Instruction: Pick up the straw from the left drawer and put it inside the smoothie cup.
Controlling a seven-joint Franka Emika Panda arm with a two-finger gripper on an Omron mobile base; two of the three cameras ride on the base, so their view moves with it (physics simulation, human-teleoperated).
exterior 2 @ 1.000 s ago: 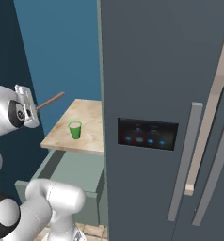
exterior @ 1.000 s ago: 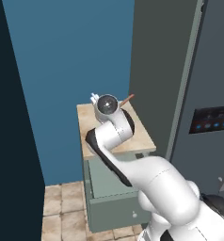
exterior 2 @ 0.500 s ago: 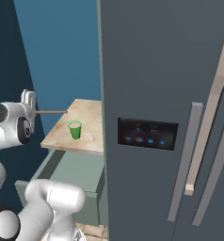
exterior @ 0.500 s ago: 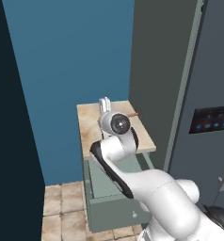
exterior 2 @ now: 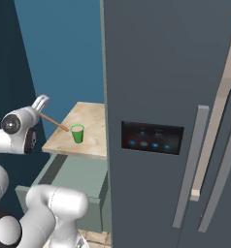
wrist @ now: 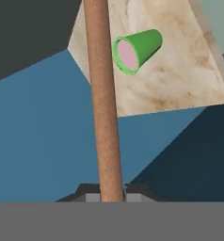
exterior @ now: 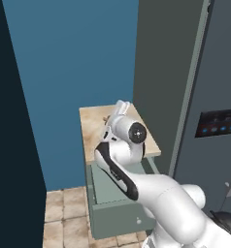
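Blue wall fills the upper left of the left base view, with a beige stone counter (exterior: pixel 90 127) at centre beside a tall grey fridge (exterior: pixel 219 87). Below the counter the left drawer (exterior: pixel 107 203) stands pulled open, its pale knob low on the front. The arm's wrist covers the middle of the counter.

Seen from the right base view, the gripper (exterior 2: pixel 40 102) sits at centre left, clamped on the straw (exterior 2: pixel 55 122), which slants down to the right with its tip at the rim of the smoothie cup (exterior 2: pixel 77 133) standing upright on the counter.

From the hand view, the straw (wrist: pixel 102 103) rises from between the closed fingertips to the top edge; the cup (wrist: pixel 136 50) lies just right of it.
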